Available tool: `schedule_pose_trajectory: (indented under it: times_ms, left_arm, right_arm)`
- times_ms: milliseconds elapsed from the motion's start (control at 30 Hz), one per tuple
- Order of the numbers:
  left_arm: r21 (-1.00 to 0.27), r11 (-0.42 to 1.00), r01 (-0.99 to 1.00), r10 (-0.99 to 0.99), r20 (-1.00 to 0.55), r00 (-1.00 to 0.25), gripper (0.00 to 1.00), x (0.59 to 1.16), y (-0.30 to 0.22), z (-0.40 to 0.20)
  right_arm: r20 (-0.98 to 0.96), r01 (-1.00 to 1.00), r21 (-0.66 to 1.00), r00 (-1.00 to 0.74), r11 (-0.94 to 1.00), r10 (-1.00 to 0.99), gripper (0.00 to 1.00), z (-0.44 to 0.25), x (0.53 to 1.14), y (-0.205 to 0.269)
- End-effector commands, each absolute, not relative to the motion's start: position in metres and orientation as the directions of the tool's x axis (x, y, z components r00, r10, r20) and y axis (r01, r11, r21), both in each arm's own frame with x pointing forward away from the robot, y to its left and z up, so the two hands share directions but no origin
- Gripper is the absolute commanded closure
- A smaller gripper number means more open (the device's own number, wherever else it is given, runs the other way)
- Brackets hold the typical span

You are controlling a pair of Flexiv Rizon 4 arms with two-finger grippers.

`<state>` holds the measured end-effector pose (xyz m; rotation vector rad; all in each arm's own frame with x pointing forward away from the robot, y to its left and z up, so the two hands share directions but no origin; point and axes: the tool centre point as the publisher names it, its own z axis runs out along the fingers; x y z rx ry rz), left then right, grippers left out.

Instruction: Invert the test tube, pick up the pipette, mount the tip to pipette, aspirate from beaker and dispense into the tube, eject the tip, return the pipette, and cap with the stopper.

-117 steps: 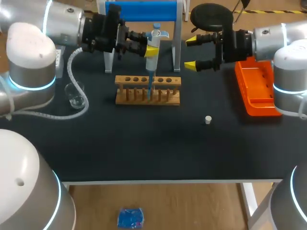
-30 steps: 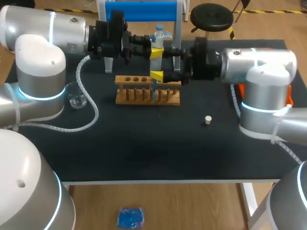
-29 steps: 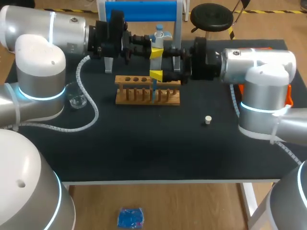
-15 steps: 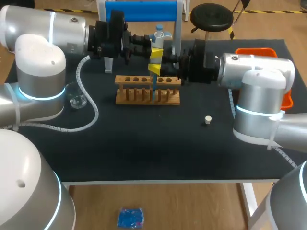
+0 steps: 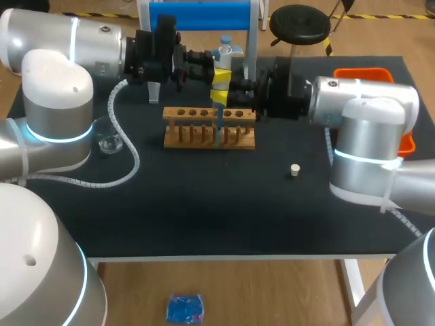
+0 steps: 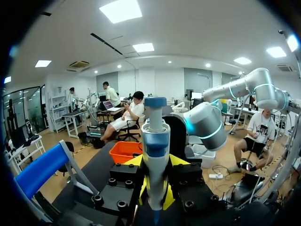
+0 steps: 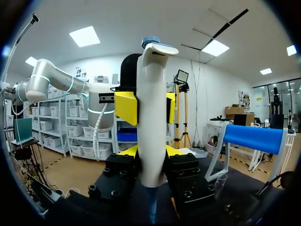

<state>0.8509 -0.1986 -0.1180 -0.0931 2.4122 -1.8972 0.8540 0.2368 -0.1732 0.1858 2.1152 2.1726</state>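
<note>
Pipette: upper middle of the frame, upright, with its lower end down at the rack's middle.
Left gripper: ours, in from the upper left, clasping the pipette high up.
Right gripper: ours, in from the right, clasping the pipette just under the left gripper.
Rack: on the table, just below both grippers.
Beaker: left of the rack, well apart.
Stopper: lower right of the rack.
Tray: upper right, behind our right arm.
Stand: top middle, behind the pipette.
</note>
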Motion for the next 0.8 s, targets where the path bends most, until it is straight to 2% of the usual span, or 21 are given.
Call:
schedule_pose_trajectory:
  times_ms: [33, 333, 367, 400, 800]
  left_arm:
    - [-0.972, 0.234, -0.002, -0.09, -0.019, -0.996, 1.0, 0.852, -0.198, -0.116]
    - [-0.972, 0.234, -0.002, -0.09, -0.019, -0.996, 1.0, 0.852, -0.198, -0.116]
    - [-0.972, 0.234, -0.002, -0.09, -0.019, -0.996, 0.79, 0.852, -0.198, -0.116]
    - [-0.972, 0.234, -0.002, -0.09, -0.019, -0.996, 0.0, 0.852, -0.198, -0.116]
    - [-0.972, 0.234, -0.002, -0.09, -0.019, -0.996, 0.0, 0.852, -0.198, -0.116]
  right_arm:
    - [0.013, 0.011, 1.0, -0.987, -0.016, 0.158, 1.0, -0.175, 0.854, 0.234]
    - [0.007, 0.006, 1.0, -0.988, -0.008, 0.154, 1.0, -0.175, 0.854, 0.232]
    - [0.007, 0.006, 1.0, -0.988, -0.008, 0.152, 1.0, -0.176, 0.854, 0.232]
    - [0.007, 0.006, 1.0, -0.989, -0.007, 0.15, 1.0, -0.176, 0.854, 0.232]
    - [-0.01, -0.011, 1.0, -0.992, -0.01, 0.125, 1.0, -0.168, 0.859, 0.211]
